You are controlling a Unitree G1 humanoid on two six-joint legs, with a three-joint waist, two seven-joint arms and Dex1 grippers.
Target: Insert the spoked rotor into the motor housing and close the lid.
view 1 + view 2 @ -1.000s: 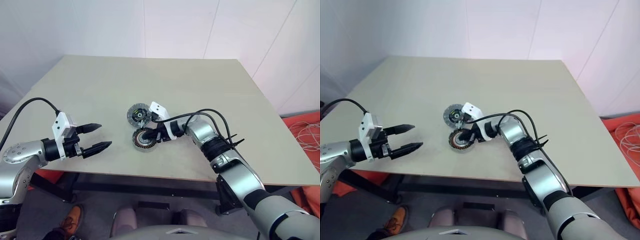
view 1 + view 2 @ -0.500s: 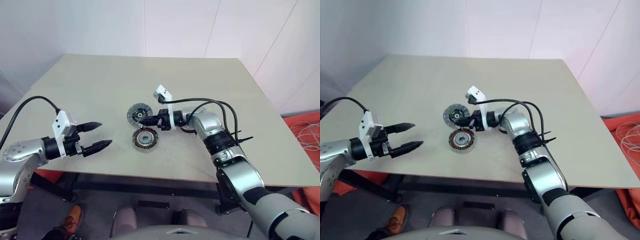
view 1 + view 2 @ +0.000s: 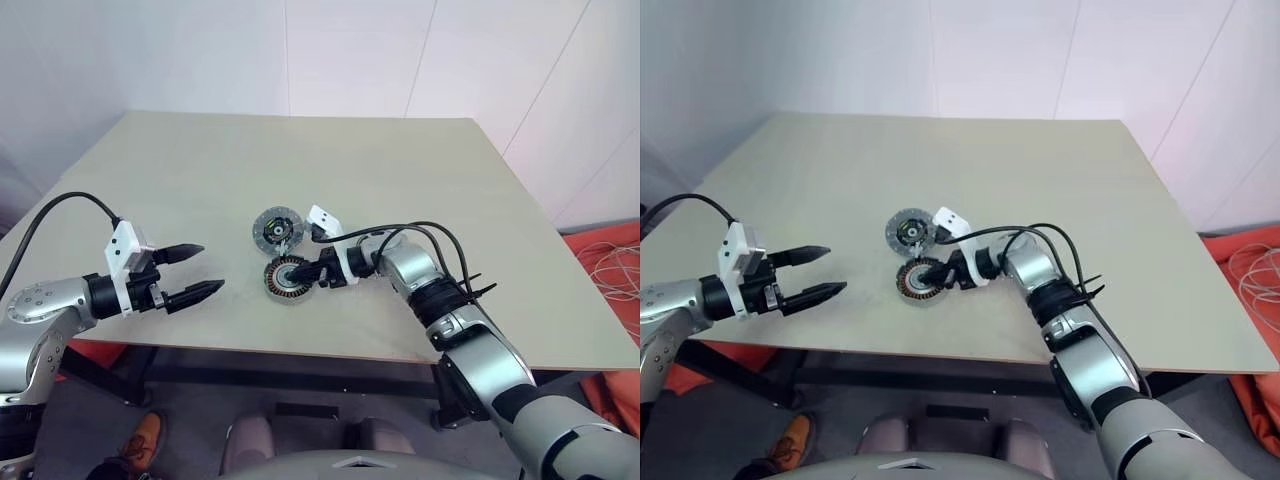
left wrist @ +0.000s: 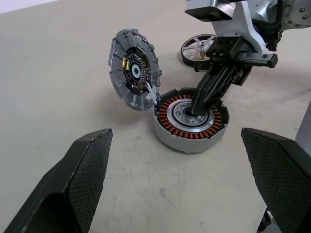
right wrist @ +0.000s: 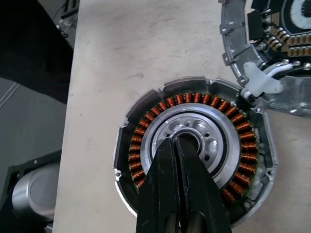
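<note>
Treat the right end effector [image 5: 177, 145] as pinched fully together, tips dipped into the silvery centre hole of the motor housing [image 3: 288, 278]. Read this, at a guess, as nudging or steadying the housing before any insertion. Note the housing lying flat on the worktop [image 3: 400, 150], copper windings facing up, nothing seated in it yet.

Find the lid [image 3: 277, 229] just behind the housing, propped at a tilt against its rim, dark face with the green and white bits turned outward, tied to the housing by a short white lead. Find the spoked rotor [image 4: 198, 47] lying flat just beyond the right end effector, near the housing but apart from it.

Keep any push through the centre hole light and level, so as not to tip the housing or drag the lid by its lead. Lift the tips straight up out of the bore before swinging toward the rotor. Avoid scraping the copper coils.

Count on the left end effector [image 3: 212, 267], spread wide and empty, hovering near the worktop's front left edge, well apart from the parts, to brace the housing if needed.
</note>
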